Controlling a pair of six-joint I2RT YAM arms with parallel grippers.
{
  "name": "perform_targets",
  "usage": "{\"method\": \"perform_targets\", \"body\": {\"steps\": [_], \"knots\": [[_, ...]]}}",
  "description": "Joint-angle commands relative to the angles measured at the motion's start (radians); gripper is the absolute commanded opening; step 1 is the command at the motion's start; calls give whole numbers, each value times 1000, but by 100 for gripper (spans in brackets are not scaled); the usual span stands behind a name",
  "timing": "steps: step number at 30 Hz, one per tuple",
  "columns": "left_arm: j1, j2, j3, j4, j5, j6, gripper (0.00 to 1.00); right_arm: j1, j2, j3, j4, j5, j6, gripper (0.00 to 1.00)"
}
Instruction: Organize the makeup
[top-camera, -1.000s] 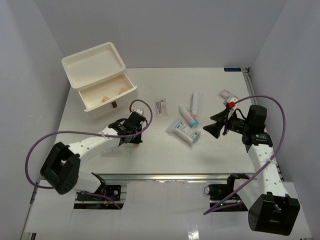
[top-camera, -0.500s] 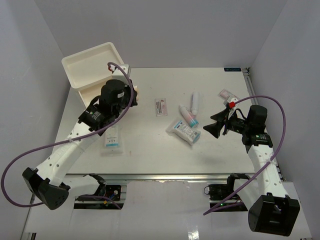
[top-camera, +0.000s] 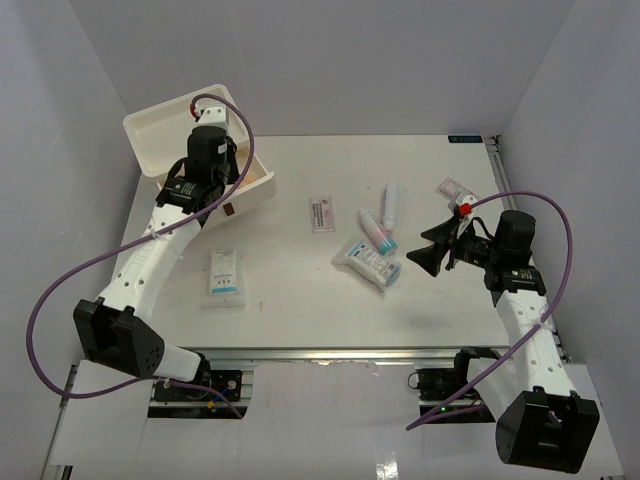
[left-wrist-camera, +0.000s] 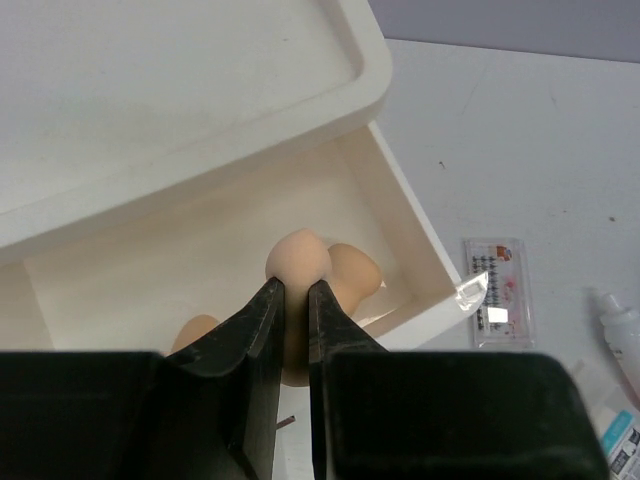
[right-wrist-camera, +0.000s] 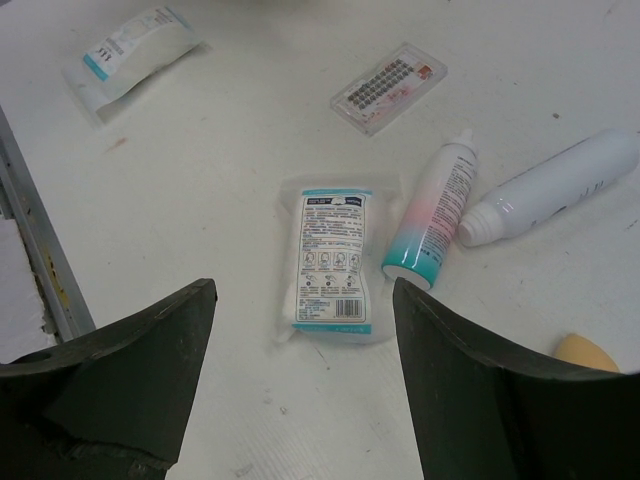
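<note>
Here, left hand (left-wrist-camera: 296, 292) pinching tan sponge (left-wrist-camera: 299, 256), right hand (right-wrist-camera: 300, 290) spread wide

- A white drawer box (top-camera: 160, 135) (left-wrist-camera: 375, 70) is set at the far left corner of the white table (top-camera: 300, 290) (right-wrist-camera: 250, 120), turned askew to its edges.
- Its drawer (top-camera: 252, 190) (left-wrist-camera: 400, 235) is seen pulled open beneath a shallow top tray.
- The table is enclosed by grey walls (top-camera: 350, 60).
- A metal rail (top-camera: 330, 352) is fixed along the near edge.
</note>
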Motion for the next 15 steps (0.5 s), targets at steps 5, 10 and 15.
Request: {"method": "perform_targets", "body": {"steps": [5, 10, 15], "knots": [[41, -30, -27, 52, -34, 35, 49, -4, 1, -7, 38, -14, 7, 79], [41, -79, -83, 47, -6, 27, 77, -4, 8, -8, 38, -6, -4, 82], [41, -146, -129, 41, 44, 4, 82, -9, 25, -9, 35, 8, -15, 82]]}}
